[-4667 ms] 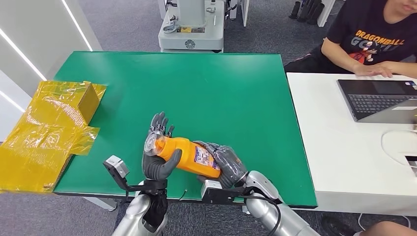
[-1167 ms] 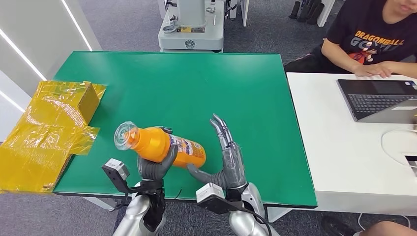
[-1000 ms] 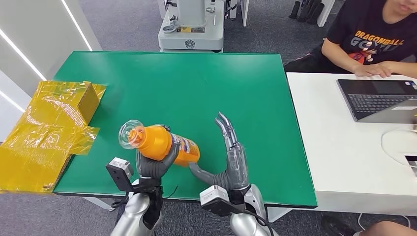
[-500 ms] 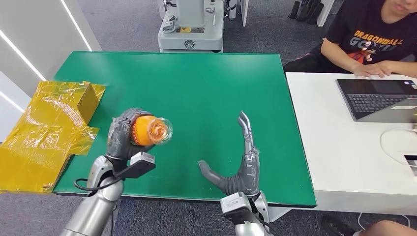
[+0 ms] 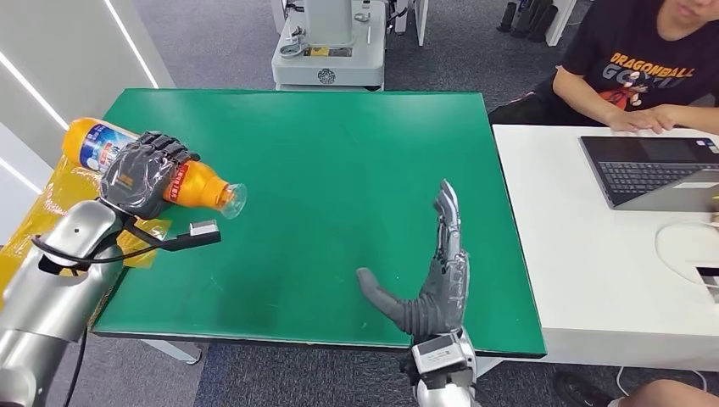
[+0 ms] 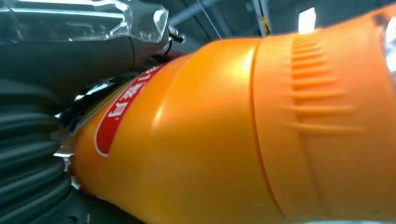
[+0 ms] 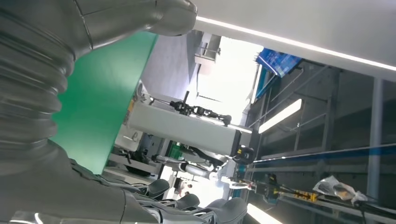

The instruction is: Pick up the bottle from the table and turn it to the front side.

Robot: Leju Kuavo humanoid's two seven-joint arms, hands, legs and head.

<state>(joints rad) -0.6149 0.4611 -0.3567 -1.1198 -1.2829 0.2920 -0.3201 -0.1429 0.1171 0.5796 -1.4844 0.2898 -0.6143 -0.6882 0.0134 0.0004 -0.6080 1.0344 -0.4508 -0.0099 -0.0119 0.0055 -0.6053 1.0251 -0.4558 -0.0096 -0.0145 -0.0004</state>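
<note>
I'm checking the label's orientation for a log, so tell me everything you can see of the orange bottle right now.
The orange bottle looks like glossy plastic, with a clear cap end and a blue-and-white label near its base. It is held off the table, lying roughly level above the green table's left edge, cap toward the table's middle. The left hand grips its middle, hiding part of the label. The left wrist view shows a red label patch and ribbed ridges. The right hand is apart.

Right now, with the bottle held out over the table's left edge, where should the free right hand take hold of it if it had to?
Probably the neck end. The left hand wraps the orange bottle's labelled middle, leaving its tapered neck and clear cap pointing toward the table centre. The open right hand would come from that side, closing around the shoulder just behind the cap.
</note>
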